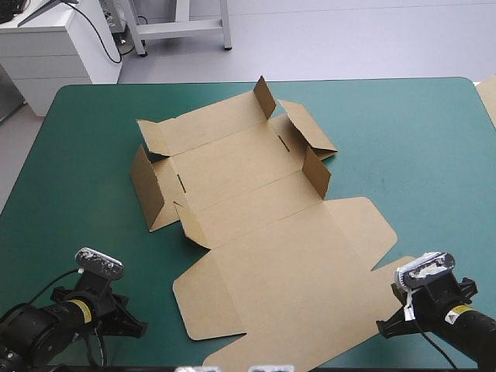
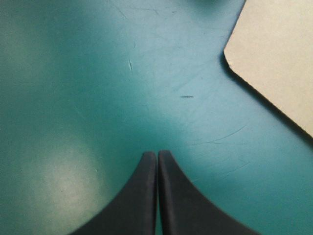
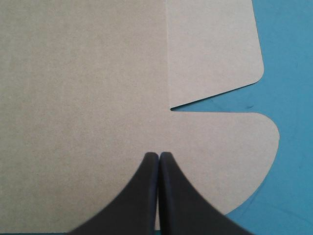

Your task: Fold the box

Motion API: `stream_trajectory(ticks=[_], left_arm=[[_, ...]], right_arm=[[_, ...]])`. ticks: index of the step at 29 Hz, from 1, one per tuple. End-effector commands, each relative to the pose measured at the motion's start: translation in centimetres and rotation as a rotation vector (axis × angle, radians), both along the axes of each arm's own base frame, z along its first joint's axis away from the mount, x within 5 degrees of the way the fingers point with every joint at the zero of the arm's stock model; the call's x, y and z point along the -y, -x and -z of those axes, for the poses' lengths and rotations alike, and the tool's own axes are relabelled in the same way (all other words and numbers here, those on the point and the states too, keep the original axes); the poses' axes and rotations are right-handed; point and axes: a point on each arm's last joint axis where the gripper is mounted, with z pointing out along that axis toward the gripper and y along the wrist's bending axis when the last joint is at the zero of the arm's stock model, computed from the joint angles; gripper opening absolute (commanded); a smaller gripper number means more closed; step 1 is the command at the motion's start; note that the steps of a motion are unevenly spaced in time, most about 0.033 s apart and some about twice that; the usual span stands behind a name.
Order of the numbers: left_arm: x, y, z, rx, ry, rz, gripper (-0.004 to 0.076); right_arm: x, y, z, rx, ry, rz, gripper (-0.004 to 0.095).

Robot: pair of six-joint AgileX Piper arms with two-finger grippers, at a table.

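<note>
Box: likely light, stiff board, hinging at creases; take flat lid's edge. Left gripper, right gripper: fingers pressed together.

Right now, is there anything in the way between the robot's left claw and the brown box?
No, nothing visible. The left gripper, shut, is over the bare teal-green cover. Only cover lies between it and the box, whose rounded corner is ahead and to one side. The right gripper, also shut, is over the box's board.
</note>
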Motion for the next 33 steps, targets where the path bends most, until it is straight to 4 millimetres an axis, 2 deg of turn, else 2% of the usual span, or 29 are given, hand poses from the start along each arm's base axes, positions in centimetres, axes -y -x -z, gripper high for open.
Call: stream_trajectory(ticks=[1, 16, 19, 25, 30, 33], left_arm=[[0.3, -0.4, -1.2, 0.066, 0.033, 0.005, -0.0008], [0.3, -0.4, -1.2, 0.066, 0.033, 0.005, -0.0008], [0.3, -0.4, -1.2, 0.066, 0.033, 0.005, -0.0008], [0.3, -0.4, -1.2, 0.066, 0.033, 0.005, -0.0008], [0.3, -0.4, -1.2, 0.066, 0.033, 0.005, -0.0008], [0.3, -0.4, -1.2, 0.066, 0.033, 0.005, -0.0008]], right_arm=[[0.0, -0.4, -1.1, 0.067, -0.018, 0.011, -0.0021], [0.0, -0.4, -1.1, 0.071, -0.018, 0.012, -0.0021], [0.0, -0.5, -1.8, 0.103, -0.019, 0.015, -0.0021], [0.1, -0.8, -5.0, 0.243, -0.025, 0.028, -0.0021], [0.3, -1.0, -9.0, 0.436, -0.02, 0.048, -0.0021], [0.3, -1.8, -11.5, 0.505, -0.011, 0.049, -0.0021]])
